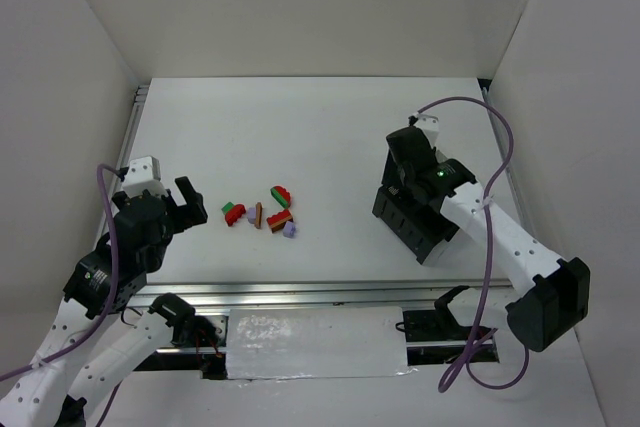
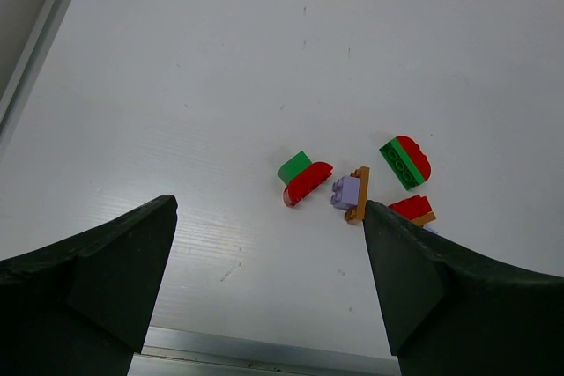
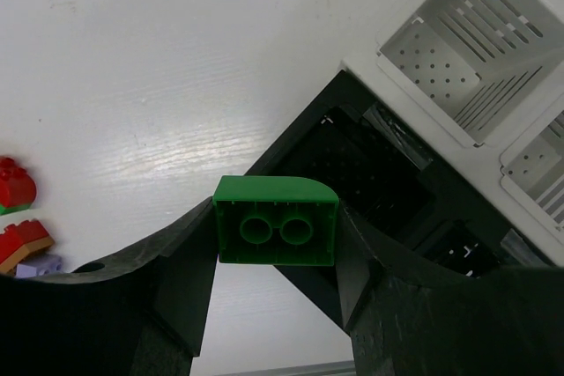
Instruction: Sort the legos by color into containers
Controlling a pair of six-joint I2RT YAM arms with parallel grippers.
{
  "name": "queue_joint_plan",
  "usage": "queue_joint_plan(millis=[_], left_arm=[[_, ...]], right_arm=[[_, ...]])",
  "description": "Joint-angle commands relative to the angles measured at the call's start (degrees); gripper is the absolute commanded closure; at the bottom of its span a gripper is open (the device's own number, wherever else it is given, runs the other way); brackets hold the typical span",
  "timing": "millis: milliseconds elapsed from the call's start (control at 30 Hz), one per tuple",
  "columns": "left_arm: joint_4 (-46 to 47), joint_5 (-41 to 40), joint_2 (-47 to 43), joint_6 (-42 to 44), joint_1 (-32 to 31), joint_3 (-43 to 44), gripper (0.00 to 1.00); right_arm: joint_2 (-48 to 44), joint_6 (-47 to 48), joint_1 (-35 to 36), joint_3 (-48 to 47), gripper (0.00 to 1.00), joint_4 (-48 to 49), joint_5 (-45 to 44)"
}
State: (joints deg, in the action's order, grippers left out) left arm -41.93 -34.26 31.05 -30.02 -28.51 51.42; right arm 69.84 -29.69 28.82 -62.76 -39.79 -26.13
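The legos [image 1: 262, 213] lie in a loose cluster left of the table's middle. The left wrist view shows a green-and-red piece [image 2: 304, 180], a lavender brick [image 2: 346, 191], a thin brown-orange brick [image 2: 359, 193], a green-and-red dome [image 2: 405, 162] and a red brick [image 2: 411, 208]. My left gripper [image 1: 194, 205] is open and empty [image 2: 269, 217], just left of the cluster. My right gripper [image 1: 405, 182] is shut on a green brick [image 3: 276, 233] and holds it above the left side of the containers [image 1: 420, 237]. A black cell [image 3: 361, 165] lies under the brick; white-walled cells [image 3: 458, 50] lie beyond.
White walls enclose the table on the left, back and right. A metal rail [image 1: 300, 292] runs along the near edge and another [image 1: 135, 137] along the left edge. The right arm's purple cable [image 1: 500, 147] loops above the containers.
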Motion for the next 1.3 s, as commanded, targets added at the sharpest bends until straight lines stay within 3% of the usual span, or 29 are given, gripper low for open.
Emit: queue_joint_plan(millis=[0, 167, 200, 367, 567, 667, 800, 900, 1033, 1267], left_arm=[[2.47, 0.33, -0.11, 1.02, 0.39, -0.18, 0.00], [2.73, 0.86, 0.33, 1.28, 0.39, -0.18, 0.00], [2.65, 0.95, 0.50, 1.28, 0.47, -0.09, 0.00], [2.65, 1.04, 0.59, 1.28, 0.39, -0.09, 0.01], [2.73, 0.86, 0.77, 1.28, 0.39, -0.09, 0.00], [2.56, 0.07, 1.12, 1.02, 0.65, 0.00, 0.00], [1.42, -1.60, 1.65, -0.21, 1.00, 0.44, 0.00], [1.15, -1.95, 1.39, -0.39, 1.26, 0.44, 0.00], [1.77, -0.98, 0.95, 0.14, 1.18, 0.09, 0.00], [2.12, -0.37, 1.47, 0.40, 1.53, 0.00, 0.00]], right_arm=[[0.20, 0.60, -0.78, -0.61, 0.52, -0.90, -1.90], [-0.50, 0.43, -1.57, 0.36, 0.47, -1.08, -2.35], [-0.59, 0.34, -1.57, 0.36, 0.33, -1.17, -2.52], [-0.50, 0.16, -1.66, -0.60, 0.00, -2.04, -2.79], [-0.67, 0.51, -0.09, -3.15, 0.00, -1.96, 0.81], [1.69, -0.63, 7.63, -7.27, 0.00, -2.04, -3.04], [11.77, 0.07, 15.46, -13.43, 0.00, -0.91, 0.62], [19.68, 5.57, 17.84, -17.03, 0.01, 4.25, 8.70], [30.86, 13.51, 18.55, -25.01, 0.04, 8.06, 19.52], [48.00, 15.71, 19.08, -41.29, 0.08, 4.03, 23.23]])
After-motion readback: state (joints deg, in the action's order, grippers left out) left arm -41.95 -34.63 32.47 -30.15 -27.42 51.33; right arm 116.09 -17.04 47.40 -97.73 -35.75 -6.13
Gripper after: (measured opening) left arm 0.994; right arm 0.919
